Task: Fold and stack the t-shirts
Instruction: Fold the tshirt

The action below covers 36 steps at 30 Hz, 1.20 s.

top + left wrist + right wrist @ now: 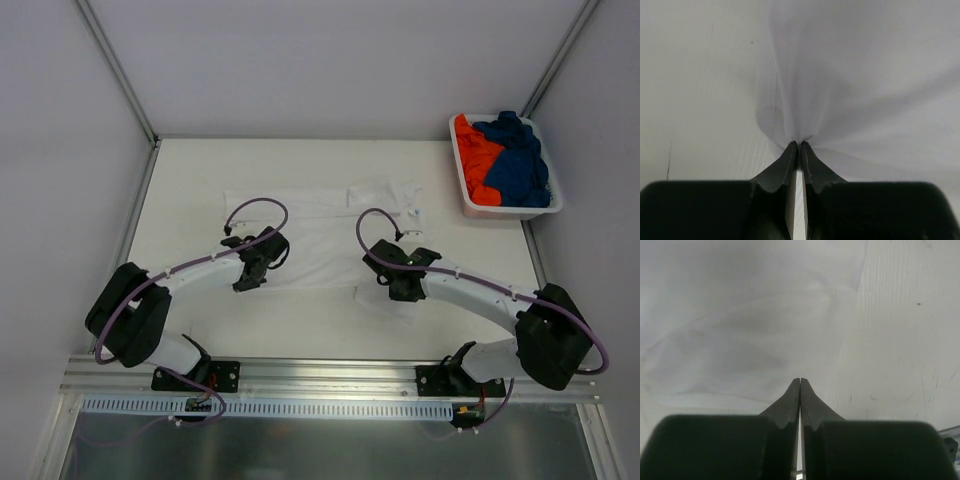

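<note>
Left tool [798,143]: its two dark fingers are pressing together at the tips and pinching a small gather of the white t-shirt [850,75]. Creases are fanning up and out from the pinch.
Left tool, place: it is sitting at the near left edge of the white t-shirt [320,225], seen in the top view as left tool [245,280]. A stitched hem is running just left of the pinch in the wrist view.
Right tool [800,379]: its fingers are meeting tip to tip with no gap showing. The cloth in front of it is lying in soft folds, and I cannot tell whether any of it is caught between the tips.
Right tool, place: it is sitting over the near right corner of the white t-shirt [740,315], seen from above as right tool [383,283], with bare worktop [910,340] showing to its right.
White t-shirt: it is lying spread out flat across the middle of the worktop [200,170], with both tools working at its near edge, well apart from each other.
Orange t-shirt [478,155]: it is lying crumpled in the left part of the basket [510,211].
Dark blue t-shirt [520,165]: it is lying bunched in the same basket, touching the orange one and partly over it.
Basket: it is standing at the far right corner of the worktop, well apart from the white t-shirt.
Arms: both are reaching in from the near edge, each one trailing a looped purple cable [255,205].
</note>
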Each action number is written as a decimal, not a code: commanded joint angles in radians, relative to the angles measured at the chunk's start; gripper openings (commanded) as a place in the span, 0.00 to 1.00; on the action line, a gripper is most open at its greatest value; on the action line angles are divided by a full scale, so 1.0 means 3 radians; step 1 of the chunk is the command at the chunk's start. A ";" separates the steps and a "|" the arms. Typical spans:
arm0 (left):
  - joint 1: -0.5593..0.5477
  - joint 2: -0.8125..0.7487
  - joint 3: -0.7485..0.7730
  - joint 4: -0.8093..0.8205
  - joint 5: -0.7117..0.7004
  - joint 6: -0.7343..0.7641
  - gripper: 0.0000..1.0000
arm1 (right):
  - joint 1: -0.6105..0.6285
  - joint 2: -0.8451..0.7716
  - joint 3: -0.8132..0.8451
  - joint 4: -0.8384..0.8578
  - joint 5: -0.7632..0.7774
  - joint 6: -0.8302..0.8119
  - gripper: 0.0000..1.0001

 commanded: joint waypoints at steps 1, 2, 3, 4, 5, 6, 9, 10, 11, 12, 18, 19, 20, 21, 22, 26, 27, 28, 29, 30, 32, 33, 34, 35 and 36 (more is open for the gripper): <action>-0.0011 -0.0228 0.0187 -0.0323 -0.0072 0.0105 0.06 | 0.0014 0.0042 0.0310 -0.0213 0.0217 -0.0082 0.01; -0.0011 -0.0258 0.0192 -0.0344 -0.0082 0.0110 0.06 | 0.0019 0.0052 0.0330 -0.0223 0.0222 -0.0088 0.01; -0.0011 -0.0289 0.0197 -0.0364 -0.0087 0.0125 0.06 | 0.0019 0.0048 0.0335 -0.0233 0.0217 -0.0083 0.01; -0.0011 -0.0305 0.0197 -0.0405 -0.0107 0.0115 0.06 | 0.0019 0.0042 0.0310 -0.0244 0.0217 -0.0067 0.01; -0.0011 -0.0315 0.0192 -0.0420 -0.0103 0.0115 0.07 | 0.0014 0.0032 0.0290 -0.0239 0.0197 -0.0057 0.05; -0.0011 -0.0320 0.0177 -0.0431 -0.0103 0.0110 0.07 | 0.0019 0.0017 0.0259 -0.0249 0.0166 -0.0037 0.13; -0.0011 -0.0290 0.0136 -0.0441 -0.0102 0.0080 0.07 | 0.0024 -0.0009 0.0096 -0.0198 0.0080 0.0030 0.53; -0.0011 -0.0279 0.0116 -0.0436 -0.0092 0.0074 0.07 | 0.0024 -0.0009 0.0014 -0.0188 0.0064 0.0070 0.62; -0.0011 -0.0254 0.0110 -0.0441 -0.0087 0.0064 0.07 | 0.0029 -0.0009 -0.0022 -0.0177 0.0023 0.0086 0.65; -0.0011 -0.0238 0.0105 -0.0441 -0.0092 0.0059 0.07 | 0.0034 -0.0004 -0.0053 -0.0177 0.0008 0.0096 0.67; -0.0011 -0.0238 0.0070 -0.0441 -0.0087 0.0044 0.06 | 0.0116 0.0078 -0.0217 -0.0096 -0.0084 0.0224 0.69; -0.0011 -0.0233 0.0059 -0.0441 -0.0087 0.0049 0.07 | 0.0131 0.0124 -0.0227 -0.0085 -0.0090 0.0234 0.69; -0.0011 -0.0238 0.0054 -0.0441 -0.0087 0.0044 0.06 | 0.0147 0.0155 -0.0237 -0.0050 -0.0110 0.0255 0.69; -0.0011 -0.0238 0.0039 -0.0441 -0.0087 0.0049 0.06 | 0.0152 0.0180 -0.0237 -0.0029 -0.0115 0.0255 0.69; -0.0011 -0.0233 0.0034 -0.0441 -0.0092 0.0044 0.06 | 0.0172 0.0211 -0.0237 -0.0004 -0.0130 0.0260 0.69; -0.0011 -0.0228 0.0008 -0.0441 -0.0097 0.0038 0.06 | 0.0218 0.0415 -0.0232 0.0165 -0.0232 0.0270 0.71; -0.0011 -0.0228 0.0003 -0.0441 -0.0097 0.0038 0.06 | 0.0234 0.0456 -0.0207 0.0180 -0.0233 0.0275 0.71; -0.0011 -0.0218 0.0003 -0.0441 -0.0108 0.0038 0.06 | 0.0269 0.0492 -0.0191 0.0186 -0.0238 0.0280 0.71; -0.0011 -0.0218 0.0003 -0.0441 -0.0108 0.0038 0.06 | 0.0290 0.0528 -0.0176 0.0191 -0.0233 0.0291 0.72; -0.0011 -0.0218 -0.0002 -0.0441 -0.0103 0.0038 0.06 | 0.0326 0.0594 -0.0161 0.0191 -0.0223 0.0321 0.71; -0.0011 -0.0213 -0.0002 -0.0441 -0.0097 0.0033 0.06 | 0.0356 0.0645 -0.0155 0.0211 -0.0243 0.0352 0.68; -0.0011 -0.0213 -0.0012 -0.0441 -0.0102 0.0033 0.06 | 0.0372 0.0651 -0.0155 0.0221 -0.0243 0.0367 0.66; -0.0011 -0.0213 -0.0012 -0.0441 -0.0103 0.0028 0.06 | 0.0407 0.0661 -0.0160 0.0222 -0.0248 0.0383 0.62; -0.0011 -0.0213 -0.0007 -0.0441 -0.0103 0.0033 0.06 | 0.0423 0.0681 -0.0166 0.0232 -0.0248 0.0398 0.51; -0.0011 -0.0213 -0.0002 -0.0441 -0.0108 0.0038 0.06 | 0.0438 0.0687 -0.0176 0.0237 -0.0248 0.0413 0.45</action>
